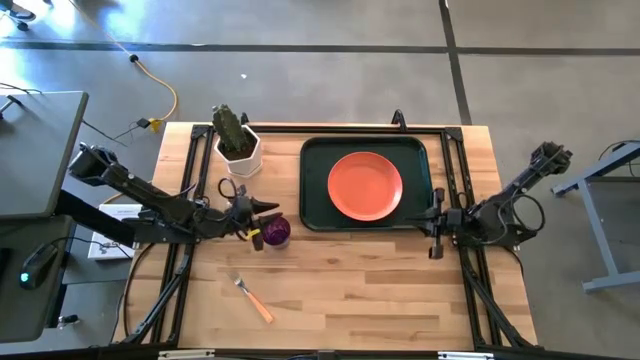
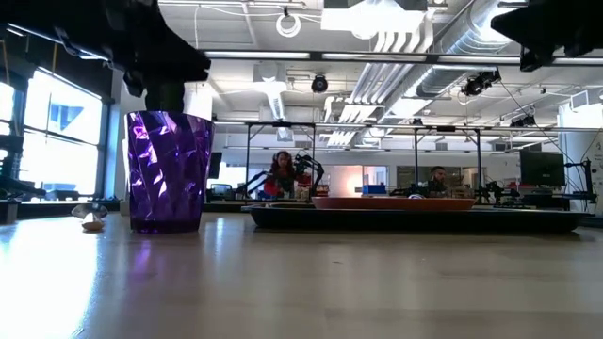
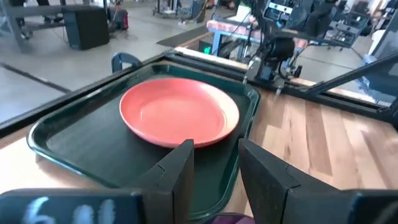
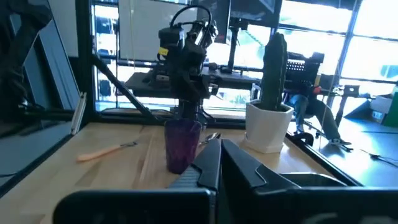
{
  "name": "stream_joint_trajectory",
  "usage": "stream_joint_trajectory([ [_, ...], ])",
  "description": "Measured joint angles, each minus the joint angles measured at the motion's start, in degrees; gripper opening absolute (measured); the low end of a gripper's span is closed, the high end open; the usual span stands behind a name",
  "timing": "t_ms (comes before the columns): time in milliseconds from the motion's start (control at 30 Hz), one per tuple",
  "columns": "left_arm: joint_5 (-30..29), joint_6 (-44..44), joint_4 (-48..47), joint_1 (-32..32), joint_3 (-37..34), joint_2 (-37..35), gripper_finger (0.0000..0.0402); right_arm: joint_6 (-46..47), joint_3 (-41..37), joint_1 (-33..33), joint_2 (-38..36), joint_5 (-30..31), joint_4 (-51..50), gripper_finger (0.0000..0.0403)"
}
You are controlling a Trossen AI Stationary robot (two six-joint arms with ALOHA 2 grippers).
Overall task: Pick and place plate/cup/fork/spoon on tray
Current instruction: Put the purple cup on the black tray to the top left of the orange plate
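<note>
The dark purple cup [image 1: 277, 231] stands upright on the table left of the green tray [image 1: 315, 190]; it also shows in the low view [image 2: 167, 171]. My left gripper [image 1: 260, 228] is open right over the cup, fingers nearly level above its rim [image 3: 229, 218]. The orange-red plate [image 1: 365, 185] lies flat in the tray. The fork [image 1: 254, 299] lies on the table near the front edge. The spoon [image 4: 212, 135] lies by the cactus pot. My right gripper [image 1: 436, 228] is shut and empty at the tray's right side. My left gripper comes at the cup from above, and its fingers [image 2: 166, 94] are still above the rim. The cup stands on its base on the table.
A white pot with a green cactus [image 1: 238, 145] stands at the far left of the table, just behind my left arm. The tray has bare room around the plate. Bare wood lies between the fork and the table's right edge [image 1: 400, 290].
</note>
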Motion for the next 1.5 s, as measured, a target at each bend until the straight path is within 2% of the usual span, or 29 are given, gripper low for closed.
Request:
stream_joint_trajectory([
  [100,3.9,-1.5,-3.7,2.1,0.3,0.5,0.014,1.3,-2.5,0.0,-3.2,0.0,0.0,0.0007],
  [267,8.7,-5.4,-19.8,4.9,5.9,0.6,0.017,2.9,-4.2,0.0,-5.3,1.6,-0.6,0.0007],
  [367,12.6,-5.4,-26.8,5.7,9.5,1.3,0.0176,3.0,-4.2,0.0,-5.2,4.4,-0.8,0.0007],
  [533,20.5,-4.2,-33.2,6.4,13.1,2.9,0.0177,1.5,-4.2,0.0,-5.2,6.2,-0.2,0.0022],
  [800,15.8,-5.9,-40.0,7.0,13.4,5.0,0.0177,4.9,-4.2,0.0,-5.2,7.7,-2.8,0.0104],
  [867,15.5,-6.8,-40.2,7.7,13.4,5.3,0.0177,7.0,-4.2,0.0,-5.2,9.3,-3.8,0.0112],
  [1033,15.4,-7.2,-40.5,9.6,13.4,5.3,0.0176,7.4,-4.2,0.0,-5.2,7.8,-3.9,0.0113],
  [1200,16.7,-8.6,-41.3,11.3,13.4,5.3,0.0141,9.3,-4.2,0.0,-5.2,6.8,-3.9,0.0112],
  [1400,26.3,-7.7,-41.2,13.3,13.4,5.3,0.0072,9.5,-4.2,0.0,-5.2,6.8,-3.9,0.0112],
  [1500,28.2,-7.4,-41.3,14.0,13.4,5.3,0.0055,9.5,-4.2,0.0,-5.2,6.8,-3.9,0.0112],
])
